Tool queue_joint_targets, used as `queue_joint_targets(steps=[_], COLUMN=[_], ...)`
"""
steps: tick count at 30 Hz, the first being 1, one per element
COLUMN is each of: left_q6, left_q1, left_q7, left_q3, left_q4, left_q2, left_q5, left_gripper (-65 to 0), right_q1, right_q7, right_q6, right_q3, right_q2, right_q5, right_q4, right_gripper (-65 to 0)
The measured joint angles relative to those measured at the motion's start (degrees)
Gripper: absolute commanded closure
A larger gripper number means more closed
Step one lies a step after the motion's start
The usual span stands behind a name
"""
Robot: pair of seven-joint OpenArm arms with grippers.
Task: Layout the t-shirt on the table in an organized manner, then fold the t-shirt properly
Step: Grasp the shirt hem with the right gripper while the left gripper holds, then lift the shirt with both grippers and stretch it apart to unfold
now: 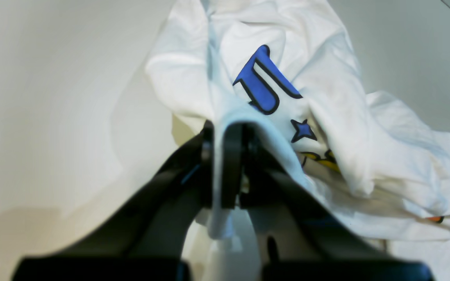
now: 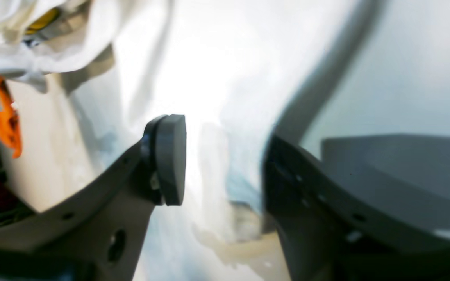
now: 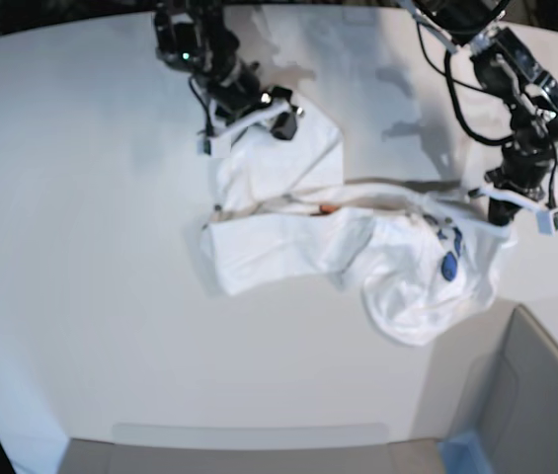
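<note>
1. The left gripper (image 1: 229, 168) is clamped on a fold of the t-shirt (image 1: 326, 128); white cloth runs up between its closed jaws and spills out beyond them.
2. The right gripper (image 2: 221, 164) stands with its jaws apart, cloth lying in the gap between them. From its wrist view I cannot tell whether the pads (image 2: 170, 156) press the fabric.
3. The t-shirt (image 3: 358, 247) lies crumpled near the far middle of the table (image 3: 81, 247), stretched between the two grippers, with a bunched lobe carrying the blue print (image 3: 449, 265) drooping toward the near side.
4. It looks light, limp and thin. It should drape and wrinkle rather than hold a shape, and a single layer could slip from a loose pinch.
5. Best holds, in my judgement, are the hems, shoulder seams or sleeve edges, where the doubled cloth gives the pads something to bite.
6. In the base view the left arm (image 3: 516, 118) reaches down from the far edge to the shirt's end on that view's right; the right arm (image 3: 209, 59) bends low over the end on its left.
</note>
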Motion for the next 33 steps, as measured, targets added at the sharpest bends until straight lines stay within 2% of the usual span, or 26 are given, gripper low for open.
queue_joint_targets(steps=[2,3,4,6,7,12,16,18,21,25,29,33], left_q6=[0.0,0.0,0.0,0.0,0.0,0.0,0.0,0.0,-0.4,-0.1,-0.2,0.0], left_q1=[0.0,0.0,0.0,0.0,0.0,0.0,-0.1,-0.3,-1.1,-5.1,-6.1,-5.5], left_q7=[0.0,0.0,0.0,0.0,0.0,-0.1,-0.2,-0.2,-0.2,-0.3,0.2,0.9], left_q3=[-0.1,-0.1,-0.1,-0.1,-0.1,-0.3,-0.7,-0.8,-3.3,-9.2,-13.8,-15.3], left_q4=[0.0,0.0,0.0,0.0,0.0,0.0,0.0,0.0,0.0,0.1,0.1,0.0], left_q2=[-0.3,-0.5,-0.5,-0.7,-0.7,-0.7,-0.7,-0.7,-0.6,-0.7,-0.5,-0.5], left_q5=[0.1,0.1,0.0,0.0,0.0,0.0,0.0,0.0,-0.4,-0.2,-0.5,0.0], left_gripper=[0.0,0.0,0.0,0.0,0.0,0.0,0.0,0.0,0.0,0.0,0.0,0.0], right_q1=[1.2,2.0,2.4,2.3,2.3,4.7,6.4,8.0,11.6,15.5,18.3,20.4], right_q7=[0.5,0.3,0.1,-0.2,-0.4,-2.9,-3.7,-4.0,-3.5,-4.0,-4.1,-4.4], right_q6=[0.2,0.2,0.1,-0.4,-1.1,-1.2,-4.1,-3.8,-2.7,-3.2,-2.8,-2.4], right_q3=[-1.3,-2.0,-2.5,-3.2,-3.5,-3.7,-4.0,-3.9,-4.3,-3.9,0.5,9.0], right_q2=[0.2,0.1,0.1,0.2,0.2,1.4,8.1,11.3,14.2,18.9,20.4,20.5], right_q5=[0.5,0.5,0.2,-0.7,-0.4,-0.7,-3.7,-3.5,-2.1,-2.5,-2.1,-1.5], right_q4=[-1.6,-2.1,-2.5,-2.5,-2.6,-2.1,4.6,9.7,15.6,17.3,17.1,17.1], right_gripper=[-22.1,-18.7,-14.2,-1.2,0.0,0.0,0.0,0.0,0.0,0.0,0.0,0.0])
